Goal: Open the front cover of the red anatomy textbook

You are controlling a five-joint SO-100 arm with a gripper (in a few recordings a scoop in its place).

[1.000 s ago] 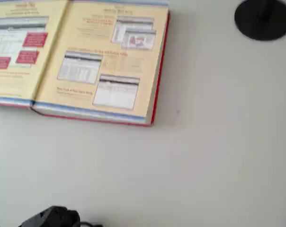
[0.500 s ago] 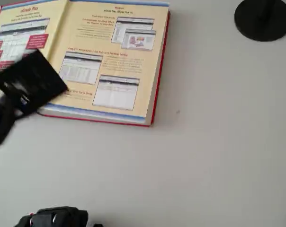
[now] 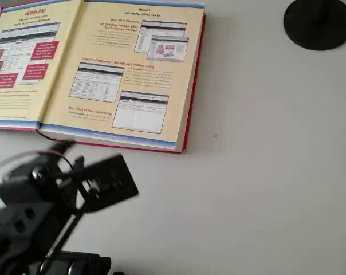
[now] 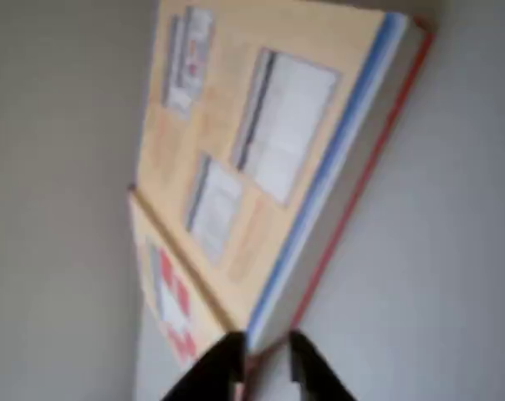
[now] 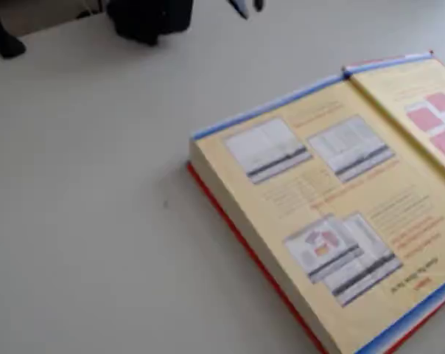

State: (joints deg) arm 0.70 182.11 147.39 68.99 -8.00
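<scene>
The red anatomy textbook [image 3: 133, 74] lies open on the pale table, its yellow-tan endpapers with screenshots facing up. The front cover [image 3: 18, 63] rests flat to the left of the spine in the overhead view, red boxes on its inner side. My black gripper [image 3: 113, 180] hovers off the book, just in front of its near edge. In the wrist view the fingertips [image 4: 223, 368] stand a little apart with nothing between them, and the textbook [image 4: 269, 150] and front cover [image 4: 173, 309] lie beyond. The fixed view shows the textbook [image 5: 318, 199], the cover [image 5: 429, 110] and the gripper [image 5: 244, 6].
A black round base [image 3: 319, 23] stands at the table's top right in the overhead view. A dark block [image 5: 149, 18] sits beyond the book in the fixed view. Bare table stretches to the right of the book and in front of it.
Half a second ago the gripper was over the lower part of the open cover; it has drawn back off the book toward the table's near side. The book lies as before.
</scene>
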